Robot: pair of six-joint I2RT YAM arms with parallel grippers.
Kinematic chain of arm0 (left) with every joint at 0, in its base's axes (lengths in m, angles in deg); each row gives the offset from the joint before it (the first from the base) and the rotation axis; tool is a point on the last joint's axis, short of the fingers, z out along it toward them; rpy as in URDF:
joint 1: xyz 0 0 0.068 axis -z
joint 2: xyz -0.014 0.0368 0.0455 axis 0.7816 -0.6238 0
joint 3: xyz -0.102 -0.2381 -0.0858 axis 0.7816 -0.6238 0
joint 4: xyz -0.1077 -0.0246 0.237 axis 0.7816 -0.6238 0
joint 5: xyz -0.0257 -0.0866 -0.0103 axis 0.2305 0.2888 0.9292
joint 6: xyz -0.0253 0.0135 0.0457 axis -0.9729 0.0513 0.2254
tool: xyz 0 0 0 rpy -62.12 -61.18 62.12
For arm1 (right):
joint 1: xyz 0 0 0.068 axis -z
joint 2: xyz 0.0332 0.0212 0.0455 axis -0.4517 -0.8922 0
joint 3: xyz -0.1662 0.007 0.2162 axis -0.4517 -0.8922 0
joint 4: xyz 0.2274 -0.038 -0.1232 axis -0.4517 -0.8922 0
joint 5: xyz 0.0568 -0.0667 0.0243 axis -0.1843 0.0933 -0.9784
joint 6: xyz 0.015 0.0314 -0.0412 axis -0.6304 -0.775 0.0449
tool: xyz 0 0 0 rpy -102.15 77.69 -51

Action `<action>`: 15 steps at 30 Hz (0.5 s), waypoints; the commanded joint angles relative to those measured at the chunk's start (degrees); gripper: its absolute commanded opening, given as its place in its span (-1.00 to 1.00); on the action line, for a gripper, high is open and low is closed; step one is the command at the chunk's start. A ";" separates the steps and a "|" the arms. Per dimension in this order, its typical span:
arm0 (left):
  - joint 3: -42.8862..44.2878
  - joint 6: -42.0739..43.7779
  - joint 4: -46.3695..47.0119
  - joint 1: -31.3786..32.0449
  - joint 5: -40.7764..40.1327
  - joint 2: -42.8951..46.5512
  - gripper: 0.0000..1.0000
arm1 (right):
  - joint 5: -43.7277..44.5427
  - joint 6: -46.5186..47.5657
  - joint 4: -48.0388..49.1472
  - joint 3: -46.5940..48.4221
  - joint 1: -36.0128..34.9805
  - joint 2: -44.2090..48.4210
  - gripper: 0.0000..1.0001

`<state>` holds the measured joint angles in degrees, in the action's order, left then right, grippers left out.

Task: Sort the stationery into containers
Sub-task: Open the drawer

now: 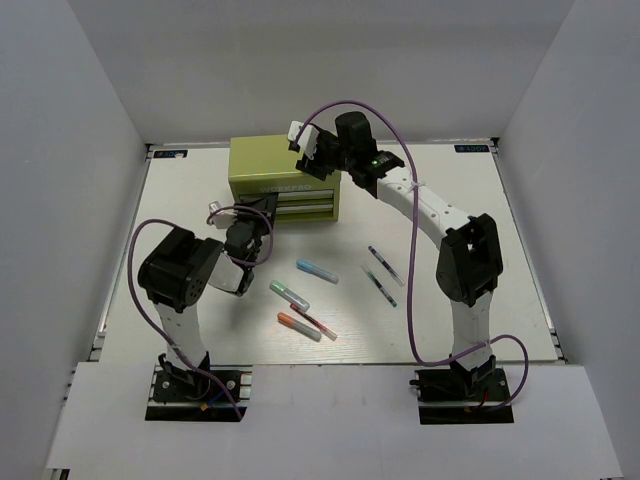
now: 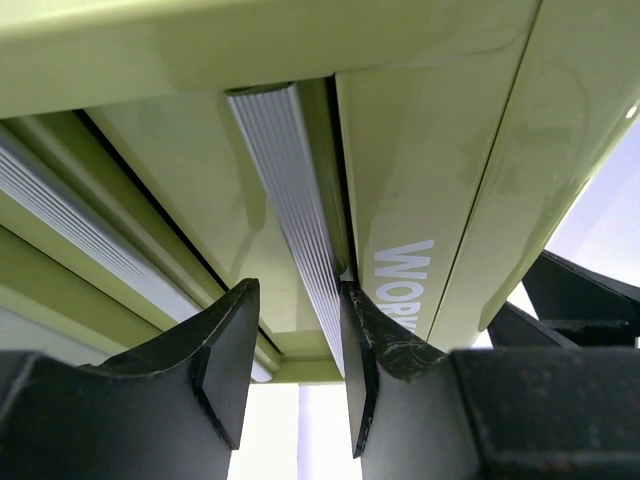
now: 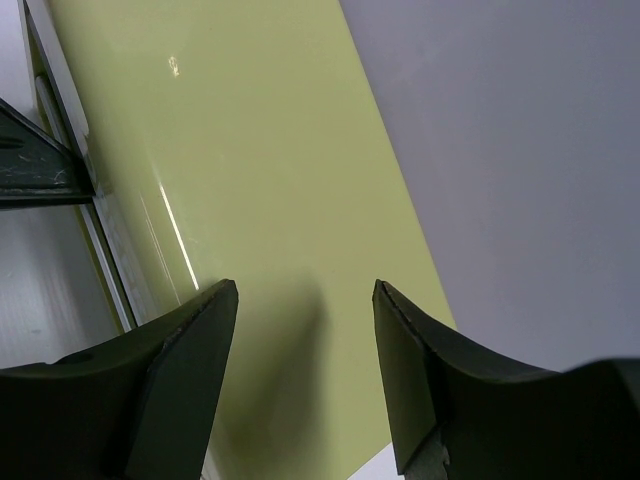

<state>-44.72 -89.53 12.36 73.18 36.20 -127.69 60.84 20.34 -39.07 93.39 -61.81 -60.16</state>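
Tool chest (image 1: 265,160), olive metal: left gripper (image 2: 297,292) half-open astride ribbed silver handle (image 2: 280,170); right gripper (image 3: 305,290) wide, empty, over smooth top (image 3: 280,150).

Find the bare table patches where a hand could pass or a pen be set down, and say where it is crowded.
Free: the far-left corner between chest and left wall; the table right of the right arm; the near strip between the orange marker and the table edge. Crowded: in front of the chest, around the left pincer, markers and pens.
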 commanded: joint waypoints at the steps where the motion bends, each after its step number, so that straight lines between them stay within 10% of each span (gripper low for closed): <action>1: 1.94 -0.40 2.24 -0.16 -7.61 -1.31 -0.04 | 0.36 0.70 -4.23 0.53 -0.11 0.63 0.26; 15: 4.92 -5.76 17.27 0.89 -10.16 -10.97 -0.21 | -0.60 2.02 -6.43 -0.18 0.16 1.07 0.23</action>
<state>-43.06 -95.60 23.24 74.91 31.52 -135.43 60.68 21.79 -39.68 93.39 -61.79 -60.12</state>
